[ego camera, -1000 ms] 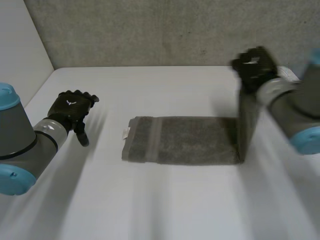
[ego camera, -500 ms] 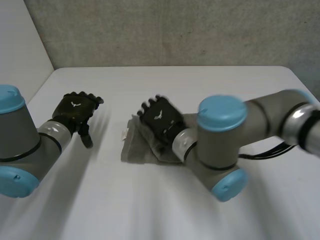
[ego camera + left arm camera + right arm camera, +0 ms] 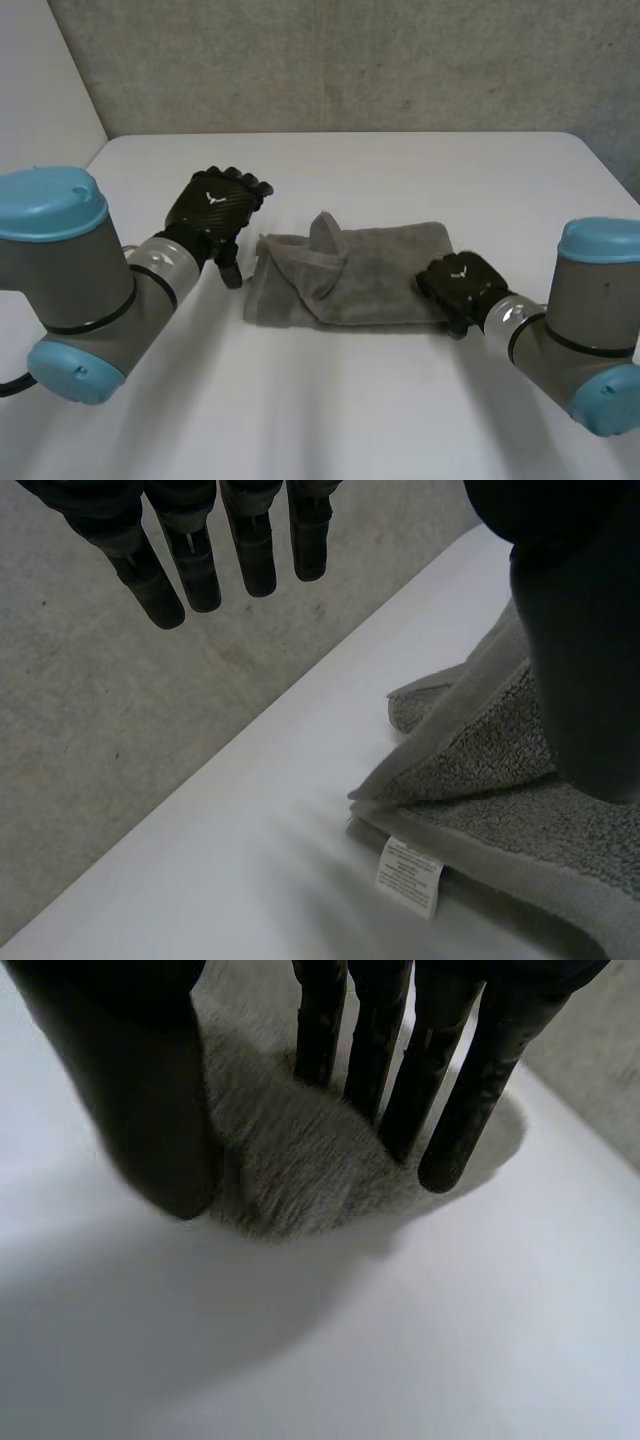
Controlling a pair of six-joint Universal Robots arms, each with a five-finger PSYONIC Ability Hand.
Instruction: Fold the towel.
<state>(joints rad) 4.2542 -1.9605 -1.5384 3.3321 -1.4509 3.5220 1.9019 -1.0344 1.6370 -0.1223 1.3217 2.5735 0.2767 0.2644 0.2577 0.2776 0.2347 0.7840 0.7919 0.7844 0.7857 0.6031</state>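
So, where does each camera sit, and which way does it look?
Head view: behind and between the arms, looking down at the table; both arms, left hand, right hand.
Left wrist view: on the left wrist, along its straight fingers to the towel's label.
Right wrist view: on the right wrist, straight fingers over the towel's end.
All three share the towel.

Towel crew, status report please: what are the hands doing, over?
Left hand open, beside towel at its label end. Right hand open, fingers straight over the other end. Towel on table, top layer rumpled.
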